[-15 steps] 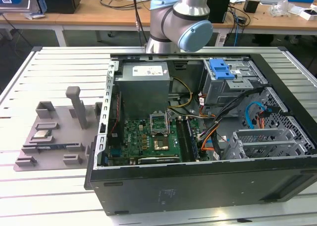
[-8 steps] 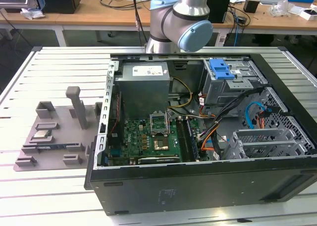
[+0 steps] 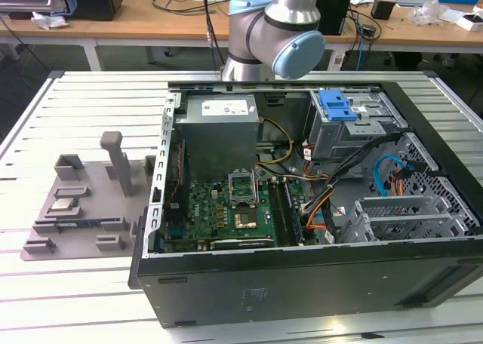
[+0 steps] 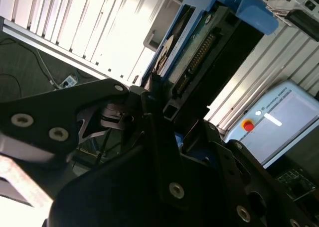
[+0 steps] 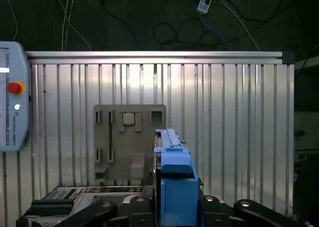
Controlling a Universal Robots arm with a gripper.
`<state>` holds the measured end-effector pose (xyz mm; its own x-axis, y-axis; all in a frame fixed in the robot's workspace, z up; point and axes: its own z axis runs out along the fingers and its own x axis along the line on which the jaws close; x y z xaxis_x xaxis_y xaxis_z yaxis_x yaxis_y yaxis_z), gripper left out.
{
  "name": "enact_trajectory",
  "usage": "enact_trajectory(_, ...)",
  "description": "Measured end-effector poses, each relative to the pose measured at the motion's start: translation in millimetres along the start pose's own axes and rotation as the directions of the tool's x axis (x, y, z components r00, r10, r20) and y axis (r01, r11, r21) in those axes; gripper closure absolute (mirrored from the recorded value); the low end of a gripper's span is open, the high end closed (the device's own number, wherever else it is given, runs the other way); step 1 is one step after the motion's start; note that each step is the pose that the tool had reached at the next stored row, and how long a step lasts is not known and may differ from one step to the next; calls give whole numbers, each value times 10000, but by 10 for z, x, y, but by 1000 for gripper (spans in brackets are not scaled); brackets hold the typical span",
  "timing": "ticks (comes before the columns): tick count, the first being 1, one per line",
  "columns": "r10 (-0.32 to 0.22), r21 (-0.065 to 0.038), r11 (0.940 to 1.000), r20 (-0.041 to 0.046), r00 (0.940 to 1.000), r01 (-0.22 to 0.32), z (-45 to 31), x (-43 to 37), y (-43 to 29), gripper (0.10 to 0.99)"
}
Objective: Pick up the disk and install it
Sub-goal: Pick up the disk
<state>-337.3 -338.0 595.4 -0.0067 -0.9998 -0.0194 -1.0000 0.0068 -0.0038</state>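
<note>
Gripper pinching disk edge-on, above the slatted table; label hidden; gripper base cut off.

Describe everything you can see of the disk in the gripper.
The disk is a flat drive in a blue plastic frame. The gripper is shut on it and holds it on edge, in the air above the ribbed metal table. In the second wrist view its circuit board side and a dark connector row show. A blue tab sticks out at one end.
</note>
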Motion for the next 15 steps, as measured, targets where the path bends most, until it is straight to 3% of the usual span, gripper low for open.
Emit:
enact_trajectory(6, 1, -41, 10000, -5, 10000, -1, 23, -1, -340, 725)
enact_trajectory(15, 0, -58, 10000, -7, 10000, 0, 51, -3, -696, 725)
